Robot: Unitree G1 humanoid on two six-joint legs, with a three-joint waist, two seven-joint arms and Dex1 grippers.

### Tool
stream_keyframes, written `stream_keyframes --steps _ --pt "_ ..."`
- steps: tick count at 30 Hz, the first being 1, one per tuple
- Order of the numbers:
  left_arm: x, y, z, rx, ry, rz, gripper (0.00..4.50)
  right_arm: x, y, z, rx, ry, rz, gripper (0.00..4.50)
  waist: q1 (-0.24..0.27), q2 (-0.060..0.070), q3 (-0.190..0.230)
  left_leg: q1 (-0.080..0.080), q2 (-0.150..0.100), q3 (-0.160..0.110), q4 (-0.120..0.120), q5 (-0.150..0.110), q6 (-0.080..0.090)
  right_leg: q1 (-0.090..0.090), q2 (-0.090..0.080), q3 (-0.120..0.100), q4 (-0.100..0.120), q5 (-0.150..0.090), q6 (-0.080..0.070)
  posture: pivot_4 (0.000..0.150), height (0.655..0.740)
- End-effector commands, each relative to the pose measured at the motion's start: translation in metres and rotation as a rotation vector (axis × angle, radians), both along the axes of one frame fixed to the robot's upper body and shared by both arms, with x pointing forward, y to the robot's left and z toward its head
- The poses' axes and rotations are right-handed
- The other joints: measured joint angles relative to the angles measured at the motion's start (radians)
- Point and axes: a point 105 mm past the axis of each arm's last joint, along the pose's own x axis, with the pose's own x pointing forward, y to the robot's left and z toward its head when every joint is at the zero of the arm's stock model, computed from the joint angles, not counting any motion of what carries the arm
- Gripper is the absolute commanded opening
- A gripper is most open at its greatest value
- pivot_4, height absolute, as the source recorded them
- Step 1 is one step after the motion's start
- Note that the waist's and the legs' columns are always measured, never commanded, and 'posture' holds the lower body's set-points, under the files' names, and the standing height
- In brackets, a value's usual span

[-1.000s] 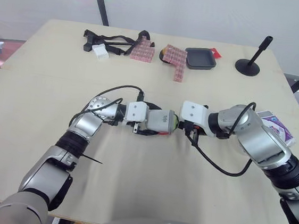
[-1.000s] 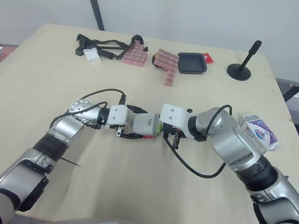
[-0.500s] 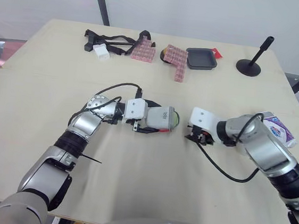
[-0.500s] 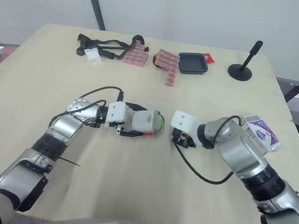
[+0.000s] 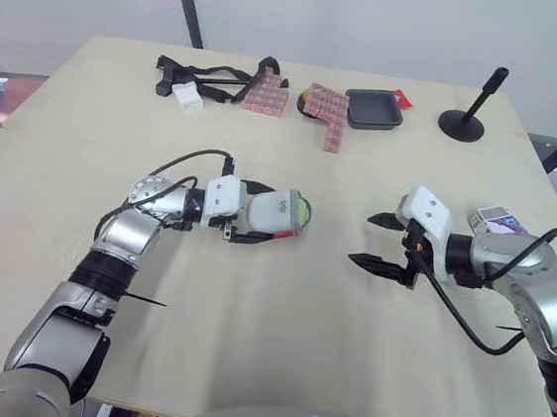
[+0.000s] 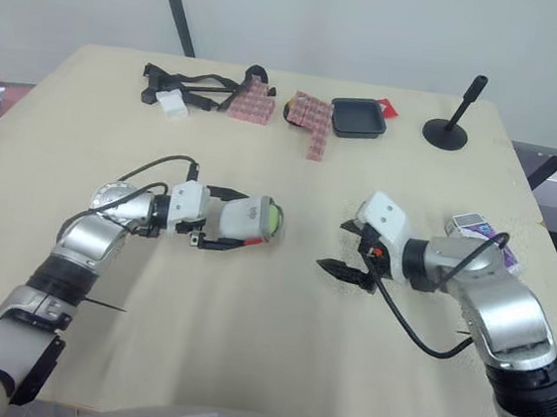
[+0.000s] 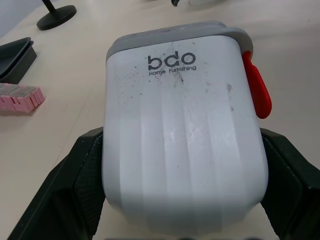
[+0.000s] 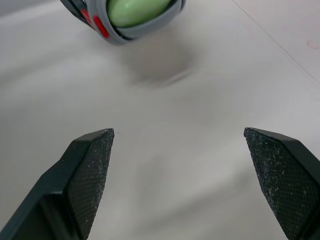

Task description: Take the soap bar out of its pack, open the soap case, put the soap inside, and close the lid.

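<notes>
Left gripper [image 5: 258, 213] jaws pinching the soap case [image 7: 182, 140] by its two flat sides, held low over the worktop [image 5: 278, 308], left of centre. The case is a white ribbed body with a grey rim and a red latch [image 7: 256, 90] on one side. Green soap [image 5: 303, 210] shows in the end of the case that points toward the right arm, so the soap looks seated inside.

Right gripper [image 5: 367, 240] jaws spread wide, holding nothing, well apart from the case and aimed at its soap end. The purple soap pack [image 5: 504, 224] lies at the worktop's right edge, behind the right forearm (looks done with).

Step, as I judge it: soap is in, closing the lid is what's left. Can't tell where the lid sits, or whether it is hinged back out of sight.

Next move would need the right gripper to come in to the open end, find the lid and press it shut while the left one keeps the case steady. The risk is knocking the soap out.
</notes>
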Motion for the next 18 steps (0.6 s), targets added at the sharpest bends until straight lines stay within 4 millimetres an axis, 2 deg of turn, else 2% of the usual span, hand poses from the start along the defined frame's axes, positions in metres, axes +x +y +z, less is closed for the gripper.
stream_keyframes --steps 1,5,11,14,18 --pt "-0.001 0.004 0.007 -0.015 -0.04 -0.001 3.49 -0.003 0.0 0.005 0.059 0.046 -0.026 4.47 0.0 0.0 0.0 0.0 0.0 0.0 0.0 0.0 0.0 0.0 0.0 0.0 0.0 0.0 0.0 0.15 0.74" --pt "0.0 0.003 0.008 -0.018 -0.046 -0.003 3.49 -0.006 0.005 0.011 0.175 0.175 -0.033 4.47 -0.001 0.0 0.0 0.0 0.0 0.0 0.0 0.0 0.0 0.0 0.0 0.0 -0.001 0.0 0.0 0.15 0.74" --pt "-0.004 -0.001 0.008 -0.023 -0.07 -0.059 3.49 -0.004 0.017 0.031 0.412 0.446 -0.024 4.47 0.0 0.001 0.0 0.0 0.0 0.0 0.0 0.001 -0.001 0.0 0.001 0.0 0.0 0.0 0.0 0.15 0.74" --pt "-0.007 -0.006 0.01 -0.038 -0.073 -0.079 3.49 -0.005 0.023 0.017 0.36 0.502 -0.047 4.47 0.02 0.001 -0.001 0.0 0.0 0.0 0.0 0.001 -0.001 0.0 0.001 -0.001 0.002 0.0 0.0 0.15 0.74" --pt "-0.01 -0.011 0.011 -0.047 -0.088 -0.102 3.49 -0.002 0.028 0.012 0.432 0.577 -0.058 4.47 0.037 0.001 -0.001 -0.001 0.0 0.0 0.0 0.001 -0.001 0.0 0.0 -0.001 0.001 0.0 0.0 0.15 0.74"
